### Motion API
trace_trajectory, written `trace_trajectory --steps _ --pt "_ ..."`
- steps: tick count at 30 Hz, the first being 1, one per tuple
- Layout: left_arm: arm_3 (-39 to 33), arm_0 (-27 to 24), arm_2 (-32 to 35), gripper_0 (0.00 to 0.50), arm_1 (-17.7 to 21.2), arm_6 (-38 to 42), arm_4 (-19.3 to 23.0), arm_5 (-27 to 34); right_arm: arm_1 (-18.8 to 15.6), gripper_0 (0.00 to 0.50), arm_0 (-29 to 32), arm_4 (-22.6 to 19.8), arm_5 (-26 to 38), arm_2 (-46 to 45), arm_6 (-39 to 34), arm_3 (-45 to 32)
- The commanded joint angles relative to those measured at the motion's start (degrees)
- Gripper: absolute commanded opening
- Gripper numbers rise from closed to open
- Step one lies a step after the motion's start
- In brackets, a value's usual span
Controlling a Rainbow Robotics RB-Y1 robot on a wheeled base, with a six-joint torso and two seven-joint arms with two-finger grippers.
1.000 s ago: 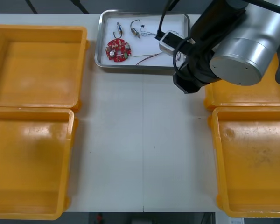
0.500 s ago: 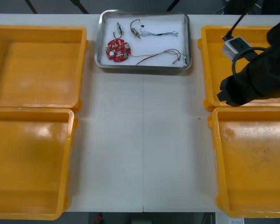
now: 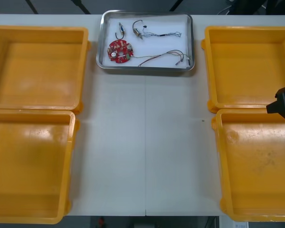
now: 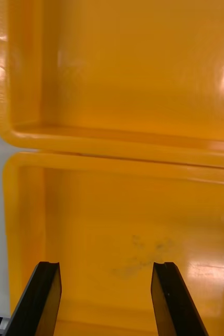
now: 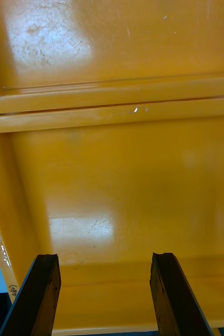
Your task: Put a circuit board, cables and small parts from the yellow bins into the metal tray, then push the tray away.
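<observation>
The metal tray lies at the table's far middle, white inside. In it are a round red circuit board, a thin red and yellow cable, a dark cable and two small metal parts. Part of my right arm shows black at the right edge, above the seam between the two right bins. In the right wrist view my right gripper hangs open and empty over those bins. My left gripper is open and empty over a yellow bin floor.
Two yellow bins stand at the left, far and near, and two at the right, far and near. All four look bare inside. White table runs between them.
My right arm has pulled back from beside the tray, moving right and toward the near side over the right bins. The tray and its contents have not moved.
</observation>
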Motion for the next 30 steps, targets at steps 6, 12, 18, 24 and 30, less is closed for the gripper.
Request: trace_trajectory --steps 6,12,18,24,30 --pt "-0.1 0.4 1.4 0.5 0.1 2.0 0.3 -0.5 -1.8 0.5 5.9 2.9 -1.5 -4.2 2.4 2.6" --pt "-0.1 0.4 1.4 0.5 0.1 2.0 0.3 -0.5 -0.2 0.5 6.3 3.3 -3.5 -4.1 3.3 5.8" --pt "-0.1 0.4 1.4 0.5 0.1 2.0 0.3 -0.5 -0.1 0.5 6.3 4.4 -4.4 -2.6 4.4 7.8" --pt "-0.1 0.4 1.4 0.5 0.1 2.0 0.3 -0.5 1.7 0.5 6.3 8.9 -5.2 0.7 4.6 7.8" --pt "-0.1 0.4 1.4 0.5 0.1 2.0 0.3 -0.5 1.7 0.5 6.3 9.0 -5.6 2.5 4.7 7.8"
